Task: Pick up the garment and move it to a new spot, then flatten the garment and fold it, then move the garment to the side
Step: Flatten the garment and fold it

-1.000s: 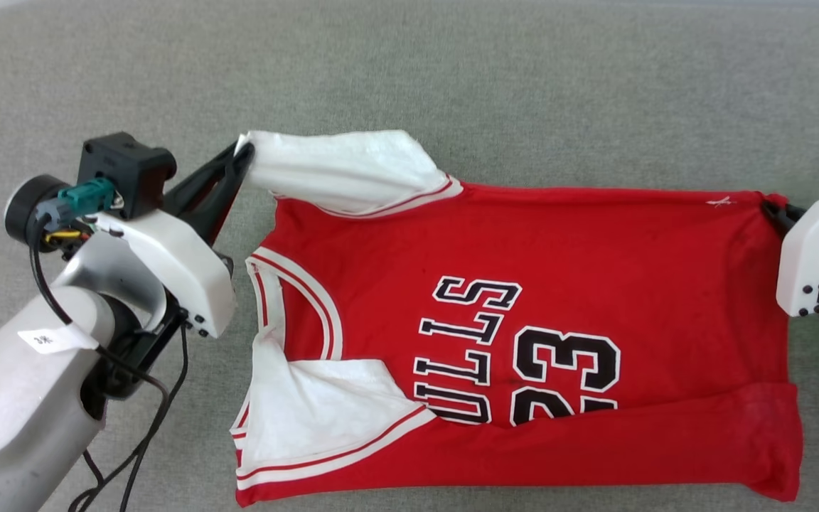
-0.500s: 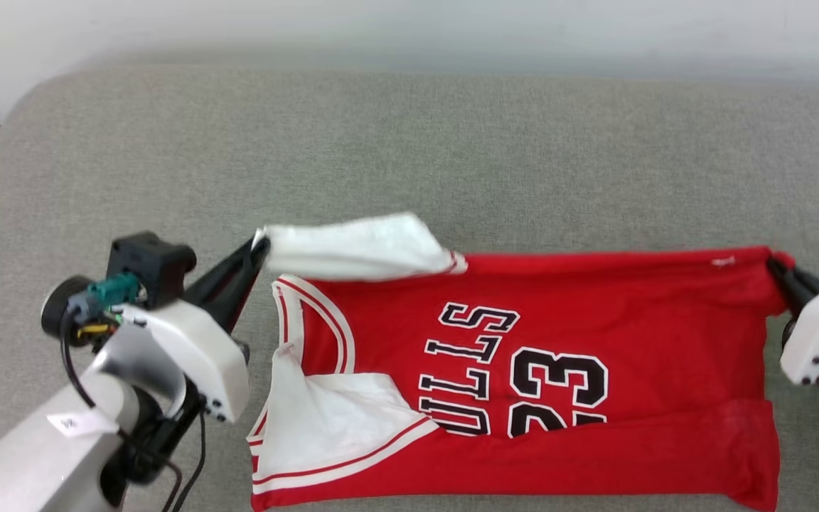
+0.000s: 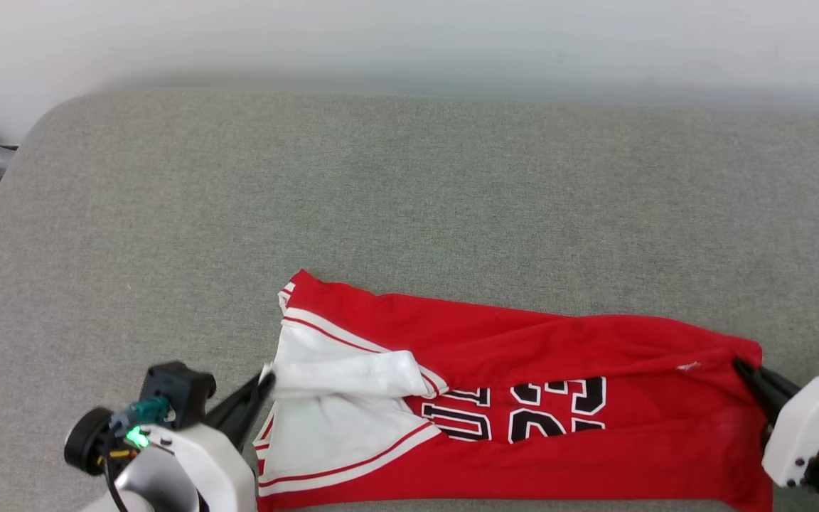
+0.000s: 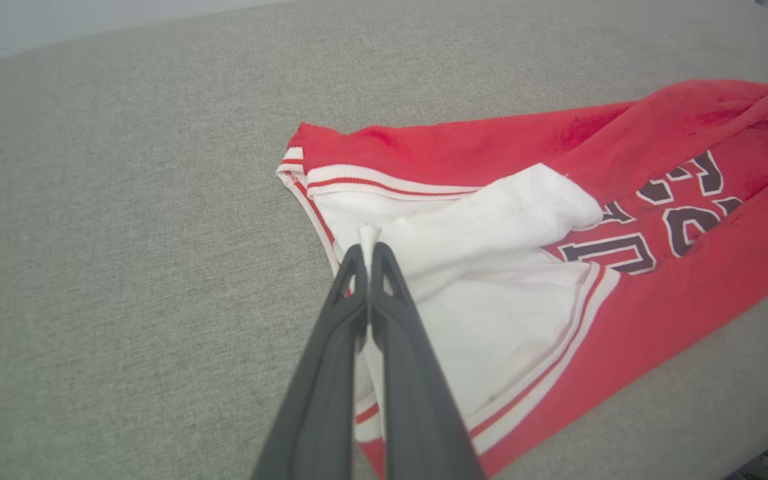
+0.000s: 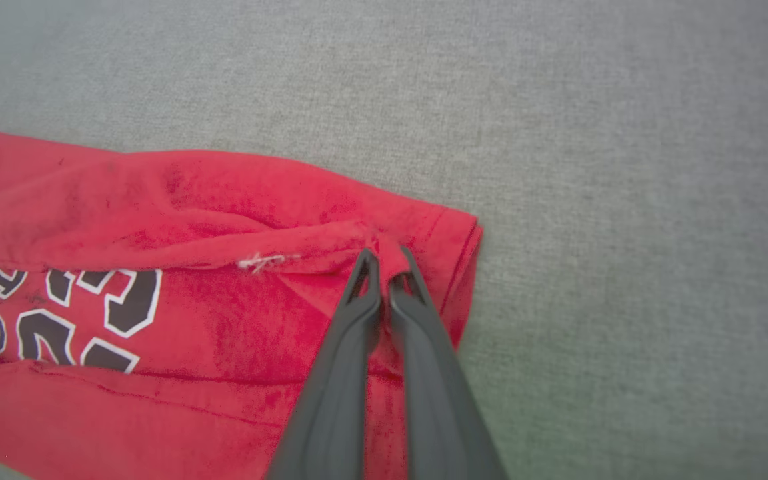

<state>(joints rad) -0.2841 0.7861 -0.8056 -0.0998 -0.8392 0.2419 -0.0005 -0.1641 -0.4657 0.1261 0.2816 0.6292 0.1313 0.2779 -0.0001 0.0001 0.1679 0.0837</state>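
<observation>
Folding the shirt (image 3: 523,341) in half
The left pincer (image 4: 369,250) is clamping the sleeve tip (image 4: 369,231), the right pincer (image 5: 387,259) the hem corner (image 5: 384,241), shirt stretching between them (lowering both evenly should keep the fold straight).

The head camera looked down on the garment (image 3: 537,348) from its near side. Each wrist camera hung close over one end — left at the sleeves, right at the hem — angled down at it; all three shared its number.

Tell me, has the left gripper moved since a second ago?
Yes. The left gripper has carried the garment's far sleeve toward the robot, over the near sleeve.
</observation>
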